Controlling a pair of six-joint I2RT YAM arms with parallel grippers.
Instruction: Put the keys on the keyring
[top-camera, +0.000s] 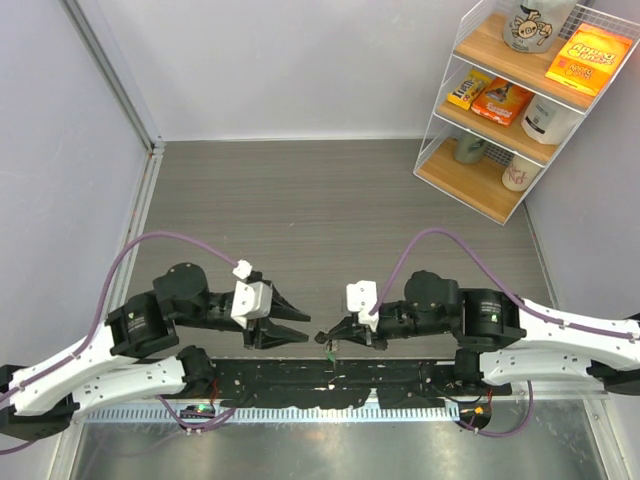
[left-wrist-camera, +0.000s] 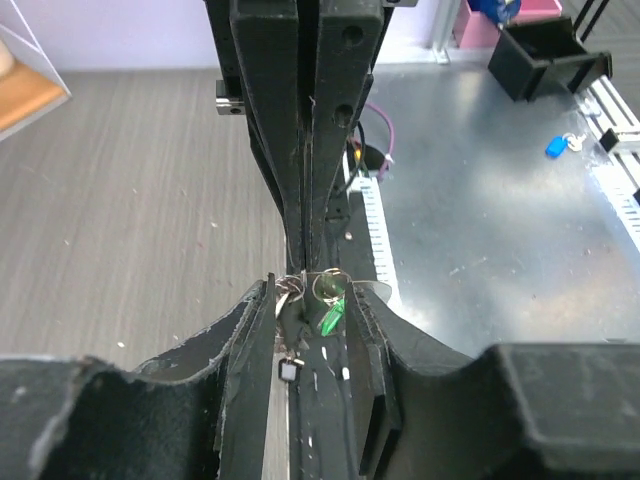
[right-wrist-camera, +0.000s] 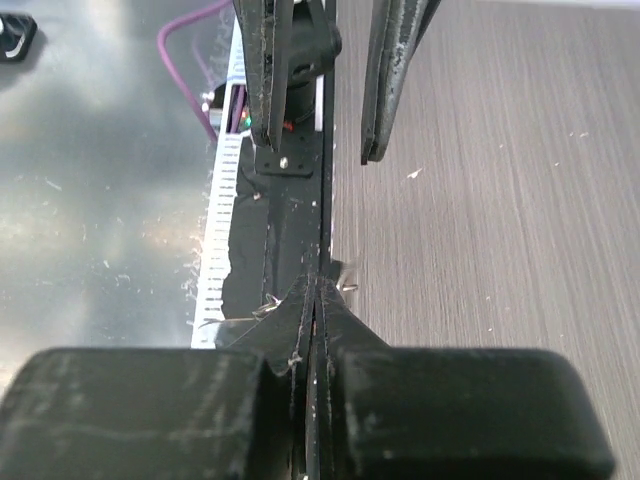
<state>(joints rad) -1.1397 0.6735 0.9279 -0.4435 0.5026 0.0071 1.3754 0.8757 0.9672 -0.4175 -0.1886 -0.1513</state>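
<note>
Two black two-finger grippers meet tip to tip over the near edge of the grey wood-grain table (top-camera: 330, 200), above a black strip (top-camera: 300, 378) that runs left to right along that edge. The right gripper (top-camera: 322, 338) is clenched, its fingers pressed flat together. In the left wrist view, the thin silvery metal keyring (left-wrist-camera: 328, 284) sits right at its tips and seems pinched there, with its small bright green piece (left-wrist-camera: 333, 315) slanting down from the loop. A second small silvery loop (left-wrist-camera: 290, 287) lies just beside the first, touching or overlapping it. Below these, one tiny key with a dark square head (left-wrist-camera: 289, 370) shows against the black strip; whether it is threaded on the ring I cannot tell. The left gripper (top-camera: 307, 327) is released, its jaws standing apart on either side of the ring without touching it. At the far right stands a white wire shelf with wooden boards (top-camera: 500, 120), well apart from the arms.
</note>
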